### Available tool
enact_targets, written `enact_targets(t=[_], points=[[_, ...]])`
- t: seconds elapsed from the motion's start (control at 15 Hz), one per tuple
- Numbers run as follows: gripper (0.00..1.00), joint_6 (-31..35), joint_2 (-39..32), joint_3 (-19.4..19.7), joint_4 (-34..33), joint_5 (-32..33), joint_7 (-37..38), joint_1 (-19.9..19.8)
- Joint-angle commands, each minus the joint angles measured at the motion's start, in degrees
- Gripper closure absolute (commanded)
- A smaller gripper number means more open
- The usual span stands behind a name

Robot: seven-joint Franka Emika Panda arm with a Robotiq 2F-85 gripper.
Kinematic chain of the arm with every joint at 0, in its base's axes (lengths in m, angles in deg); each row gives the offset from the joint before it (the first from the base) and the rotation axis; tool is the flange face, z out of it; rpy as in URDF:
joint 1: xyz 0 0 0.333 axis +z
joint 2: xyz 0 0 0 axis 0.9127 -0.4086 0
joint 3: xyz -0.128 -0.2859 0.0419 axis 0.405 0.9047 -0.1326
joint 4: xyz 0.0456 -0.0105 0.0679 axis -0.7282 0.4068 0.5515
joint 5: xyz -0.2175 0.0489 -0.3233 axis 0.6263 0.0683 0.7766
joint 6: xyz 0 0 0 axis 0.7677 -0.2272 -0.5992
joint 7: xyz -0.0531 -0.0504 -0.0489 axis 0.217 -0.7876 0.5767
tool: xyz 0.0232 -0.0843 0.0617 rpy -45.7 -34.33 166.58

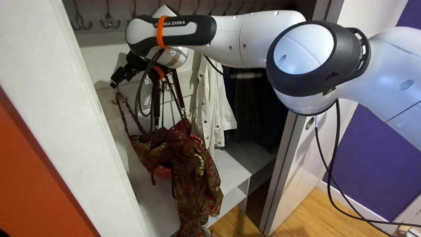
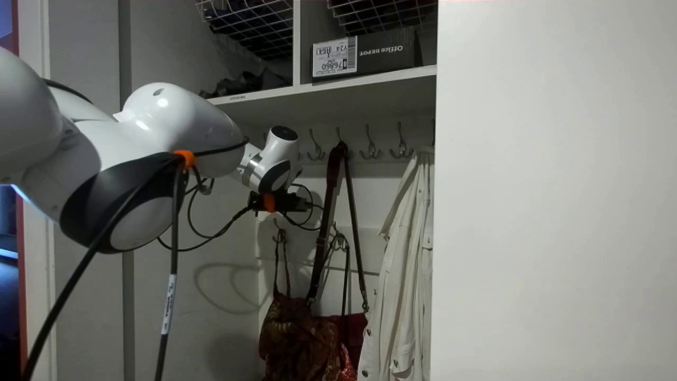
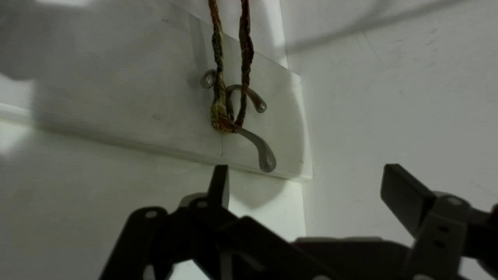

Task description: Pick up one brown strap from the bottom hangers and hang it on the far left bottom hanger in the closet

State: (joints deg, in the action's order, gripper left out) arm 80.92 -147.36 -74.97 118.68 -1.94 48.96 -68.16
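Note:
The brown strap (image 3: 246, 50) loops over the far left bottom hanger (image 3: 264, 155), a silver hook on a white plate; the wrist picture stands upside down. In both exterior views the strap (image 1: 124, 115) (image 2: 276, 267) runs down to the floppy patterned bag (image 1: 194, 158) (image 2: 299, 328). Another of the bottom hangers (image 2: 340, 242) holds a thin dark strap. My gripper (image 3: 305, 171) is open with nothing between its fingers. In an exterior view the gripper (image 1: 116, 77) is a little above the far left hanger, apart from the strap, beside the closet wall (image 3: 389, 97).
A long dark brown strap (image 2: 332, 180) hangs from the upper hooks (image 2: 371, 147) to a red bag (image 2: 355, 325), close to my gripper. A white garment (image 1: 210, 105) hangs beside the bags. A white ledge (image 1: 230, 168) is below. The closet's metal door frame (image 1: 279, 174) stands near my arm.

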Motion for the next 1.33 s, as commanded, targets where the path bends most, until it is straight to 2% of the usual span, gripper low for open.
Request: enact_targets(t=[0.0, 0.13, 0.2, 0.33, 0.53, 0.8, 1.27], points=[[0.0, -0.01, 0.0, 0.0, 0.0, 0.0, 0.02, 0.0], [0.0, -2.47, 2.34, 1.76, 1.56, 0.44, 3.96, -0.81], [0.0, -4.2, 3.91, 4.39, 2.43, 1.48, 8.67, -0.73], [0.0, -7.25, 5.69, 7.08, 3.01, 2.14, 14.13, -0.81], [0.0, -14.66, 7.99, 8.95, 2.98, 1.05, 20.51, -1.03], [0.0, -20.84, 9.06, 6.59, 2.81, -1.23, 20.58, -2.4], [0.0, -16.52, 7.23, 6.37, 3.43, -0.85, 19.28, -2.33]])
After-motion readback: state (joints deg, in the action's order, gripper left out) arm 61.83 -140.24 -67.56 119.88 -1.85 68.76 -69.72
